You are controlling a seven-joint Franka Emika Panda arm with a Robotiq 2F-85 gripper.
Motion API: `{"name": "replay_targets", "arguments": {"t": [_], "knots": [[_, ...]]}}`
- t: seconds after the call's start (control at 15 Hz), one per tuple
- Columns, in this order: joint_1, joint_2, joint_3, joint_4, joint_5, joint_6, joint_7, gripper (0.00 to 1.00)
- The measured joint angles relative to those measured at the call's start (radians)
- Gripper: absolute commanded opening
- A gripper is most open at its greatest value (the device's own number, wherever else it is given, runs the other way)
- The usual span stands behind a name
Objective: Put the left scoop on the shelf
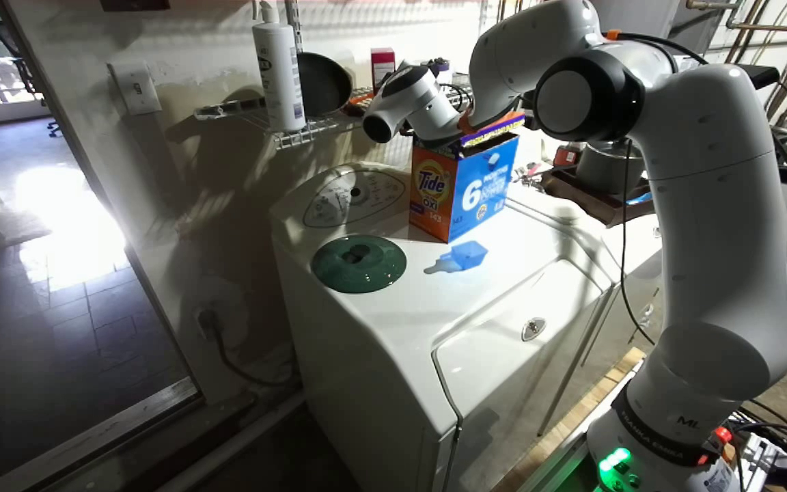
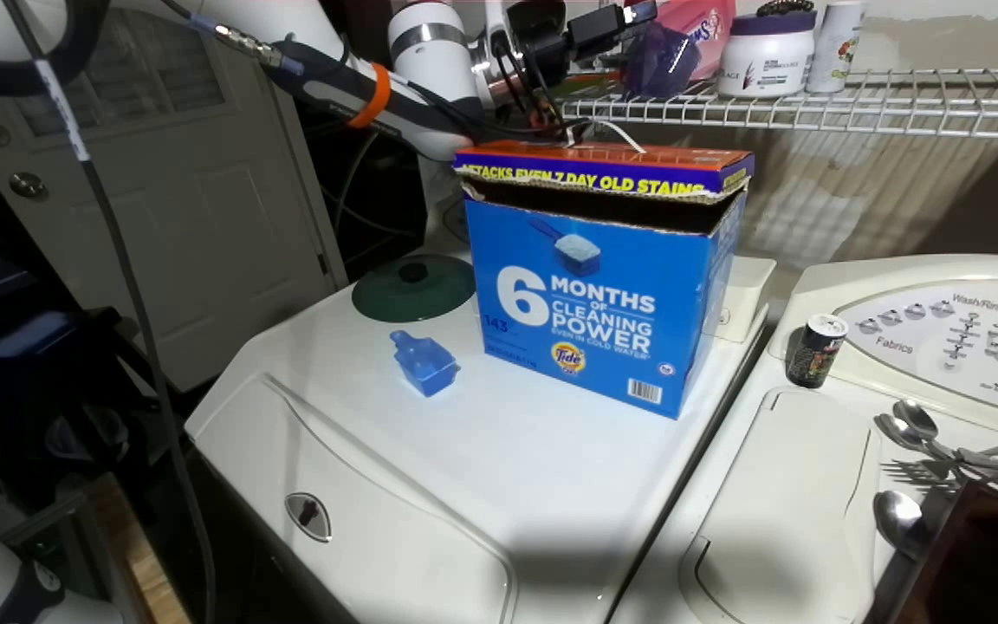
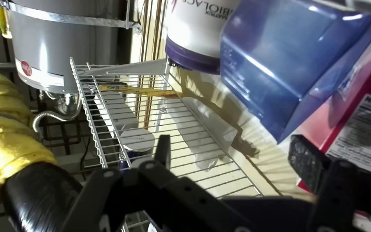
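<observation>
A light-to-bright blue scoop (image 1: 468, 255) lies on the white appliance top, between the green disc and the detergent box; it also shows in an exterior view (image 2: 426, 364). A second, darker-looking translucent blue scoop (image 3: 279, 61) is on the white wire shelf (image 2: 941, 104), beside the white jar and a pink package; an exterior view also shows it (image 2: 662, 61). I cannot tell which is the left scoop. My gripper (image 3: 233, 154) is open and empty, its fingers wide apart near the shelf scoop and not touching it. The gripper shows in one of the exterior views.
A Tide box (image 2: 586, 286) with a raised lid stands under the arm. The green disc (image 1: 359, 264) lies nearby. The shelf bears a white jar (image 2: 766, 54), a white bottle (image 1: 279, 75) and a dark pan (image 1: 324, 83). Another wire shelf (image 3: 179, 135) crosses the wrist view.
</observation>
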Motion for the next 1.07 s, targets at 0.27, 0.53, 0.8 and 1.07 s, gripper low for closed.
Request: {"name": "replay_targets", "arguments": {"t": [0.27,0.53,0.8,1.07], "knots": [[0.007,-0.003,0.001,0.0,0.0,-0.007,0.0,1.0],[0.01,-0.032,0.009,-0.005,0.006,-0.008,-0.001,1.0],[0.006,-0.095,0.023,-0.023,0.051,0.0,-0.013,1.0],[-0.008,-0.201,0.039,-0.075,0.197,0.078,-0.029,1.0]]}}
